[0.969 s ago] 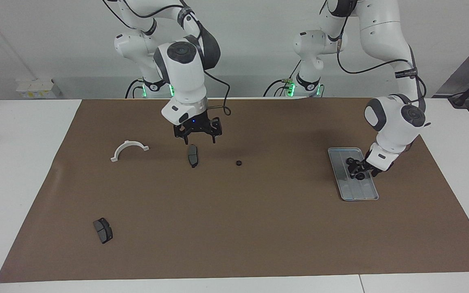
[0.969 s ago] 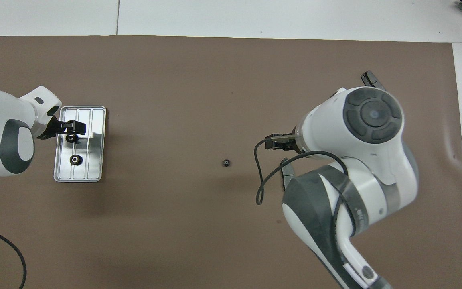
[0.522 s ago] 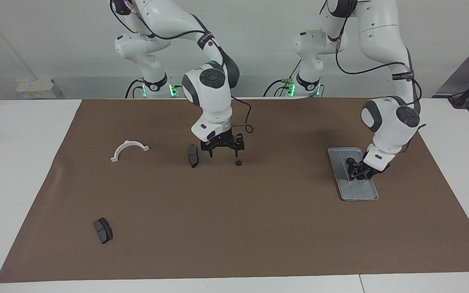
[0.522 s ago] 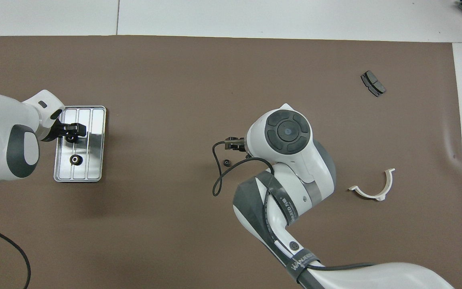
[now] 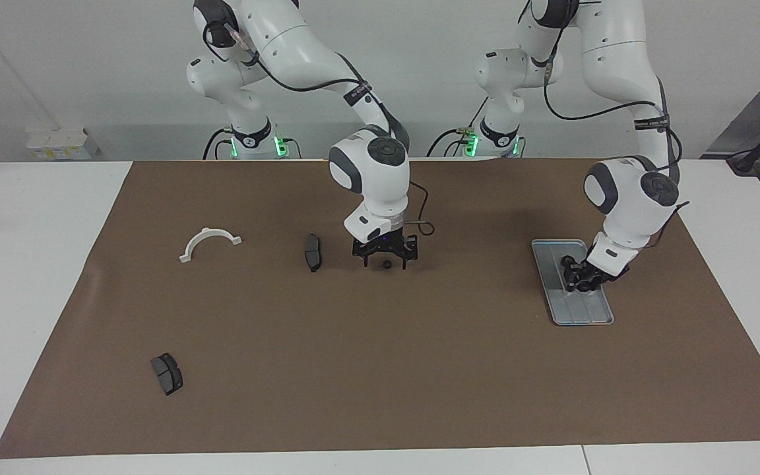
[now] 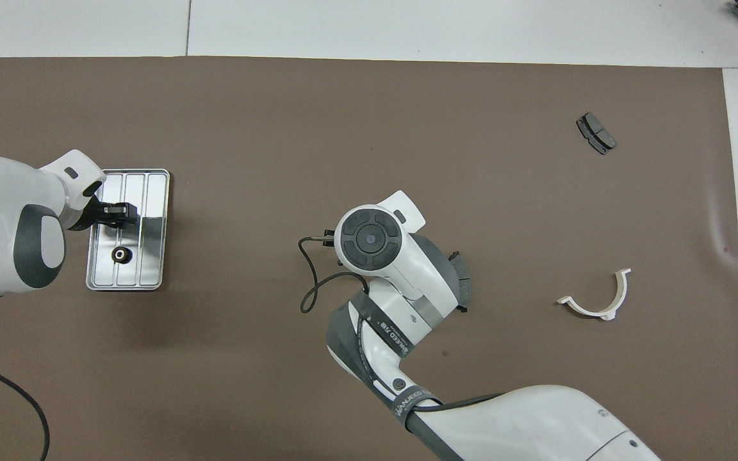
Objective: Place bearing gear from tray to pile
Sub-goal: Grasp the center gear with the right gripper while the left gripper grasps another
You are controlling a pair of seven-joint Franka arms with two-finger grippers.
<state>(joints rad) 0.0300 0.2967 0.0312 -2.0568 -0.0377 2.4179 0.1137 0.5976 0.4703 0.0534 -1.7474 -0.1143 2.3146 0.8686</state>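
We can read only fragments of lettering on the grey bands of the right arm in the overhead view, too small to spell out. Nearest the robots on the brown mat [image 5: 419,369] covering the worktop [image 5: 30,277] lie a white half-ring bracket [image 5: 209,241] and a dark brake pad [image 5: 313,252]. Just beside that pad, toward the left arm's end, our right pincer [image 5: 386,262] hovers low over the mat with its fingers spread, released, and a small black gear [image 5: 387,264] sits on the mat beneath the fingertips, apart from both. At the left arm's end lies the silver tray [image 5: 592,315]; our left pincer [image 5: 580,276] is low over it, and we cannot tell whether it is clenched or released. In the overhead view a second gear [image 6: 118,255] rests in the tray [image 6: 151,192], just nearer the robots than the left pincer [image 6: 113,215]. Farthest from the robots, toward the right arm's end, lies another brake pad [image 5: 167,373].
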